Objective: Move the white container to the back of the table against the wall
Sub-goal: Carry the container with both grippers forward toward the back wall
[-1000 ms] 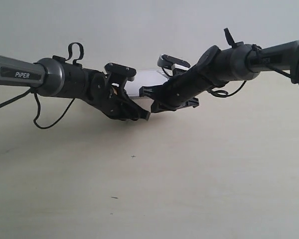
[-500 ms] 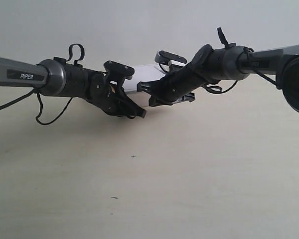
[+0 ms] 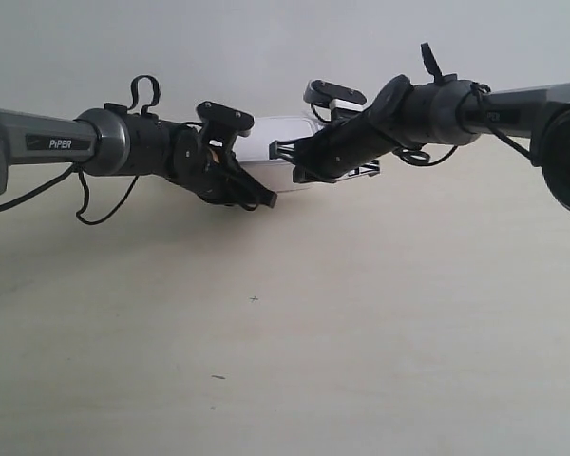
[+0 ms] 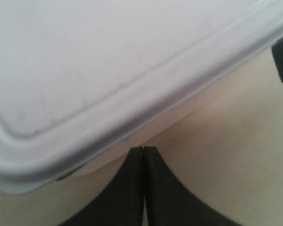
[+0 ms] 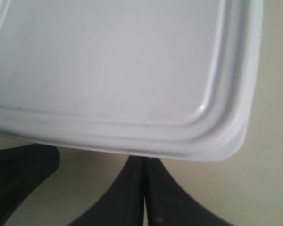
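White container (image 3: 283, 133): at the far side of the table (image 3: 361, 332), close before the wall (image 3: 266, 47), between the two arm ends; I cannot tell whether it touches the wall. Left gripper (image 4: 143, 155): I see both fingers pressed together, tips against the container's side beneath the lid rim. Right gripper (image 5: 144, 165): fingers likewise together, tips beneath the rim near a rounded corner.

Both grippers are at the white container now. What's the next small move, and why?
Probably a short joint push toward the wall, both arms together. The left gripper and right gripper are shut, tips at the side of the white container under its lid rim, and the exterior view leaves unclear whether it touches the wall yet.
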`<move>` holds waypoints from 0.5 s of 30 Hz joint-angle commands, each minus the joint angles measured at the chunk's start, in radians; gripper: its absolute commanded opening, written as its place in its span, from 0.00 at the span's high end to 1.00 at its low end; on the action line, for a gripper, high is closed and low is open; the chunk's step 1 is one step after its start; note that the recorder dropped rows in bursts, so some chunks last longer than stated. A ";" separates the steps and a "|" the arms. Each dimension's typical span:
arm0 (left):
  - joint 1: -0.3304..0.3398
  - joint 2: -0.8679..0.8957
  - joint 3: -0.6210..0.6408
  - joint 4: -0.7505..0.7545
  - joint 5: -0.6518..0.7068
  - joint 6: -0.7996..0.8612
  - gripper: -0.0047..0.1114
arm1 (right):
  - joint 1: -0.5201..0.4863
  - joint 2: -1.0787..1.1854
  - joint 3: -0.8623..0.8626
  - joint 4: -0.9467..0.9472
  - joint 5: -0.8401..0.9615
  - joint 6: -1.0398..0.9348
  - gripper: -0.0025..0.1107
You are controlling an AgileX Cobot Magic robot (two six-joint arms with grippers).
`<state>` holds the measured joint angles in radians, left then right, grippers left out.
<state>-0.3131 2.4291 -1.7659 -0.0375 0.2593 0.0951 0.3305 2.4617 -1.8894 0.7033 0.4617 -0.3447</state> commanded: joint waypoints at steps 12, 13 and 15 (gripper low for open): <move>0.024 0.015 -0.029 0.006 -0.087 0.031 0.96 | -0.006 0.077 -0.140 -0.009 0.021 0.033 0.98; 0.024 0.020 -0.039 0.006 -0.081 0.031 0.96 | -0.006 0.077 -0.141 -0.011 0.015 0.033 0.98; 0.034 0.033 -0.068 0.006 -0.065 0.031 0.96 | -0.006 0.077 -0.141 -0.011 0.011 0.033 0.98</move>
<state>-0.2931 2.4479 -1.8015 -0.0337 0.1929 0.1221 0.3282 2.5409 -2.0218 0.7033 0.4877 -0.3136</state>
